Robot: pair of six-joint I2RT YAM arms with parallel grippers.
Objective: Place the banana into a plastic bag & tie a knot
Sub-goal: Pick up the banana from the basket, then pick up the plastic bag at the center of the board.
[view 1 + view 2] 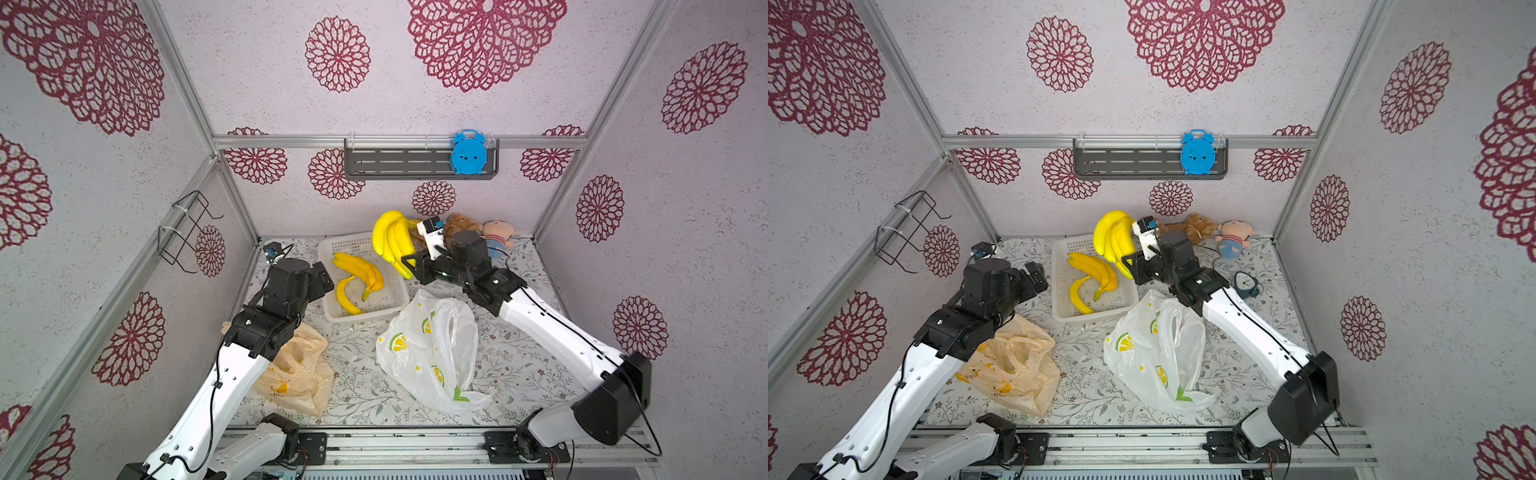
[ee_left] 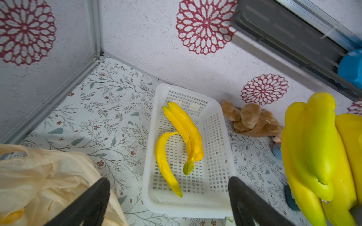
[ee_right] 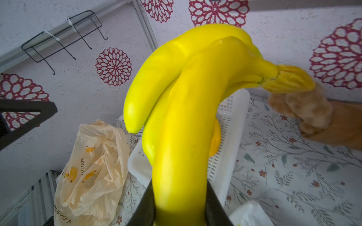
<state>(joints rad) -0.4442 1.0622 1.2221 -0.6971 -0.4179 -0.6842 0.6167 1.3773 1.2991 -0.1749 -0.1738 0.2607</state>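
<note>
Pale textured walls [image 1: 249, 83] with crimson medallions [image 1: 337, 54], aluminium frame [image 1: 291, 142], grey shelf [image 1: 395, 164], wire rack [image 1: 187, 232], leaf-print tabletop [image 1: 357, 374].

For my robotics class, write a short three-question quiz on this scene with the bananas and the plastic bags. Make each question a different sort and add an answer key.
1. Multiple choice: what does the right gripper hold?
A) a blue clock
B) the banana bunch
C) a teddy bear
2. True or false: the left gripper is open and holds nothing.
3. Short answer: which lies nearer the right arm, the lemon-print bag or the beige bag?
Key: 1 B; 2 true; 3 the lemon-print bag.
</note>
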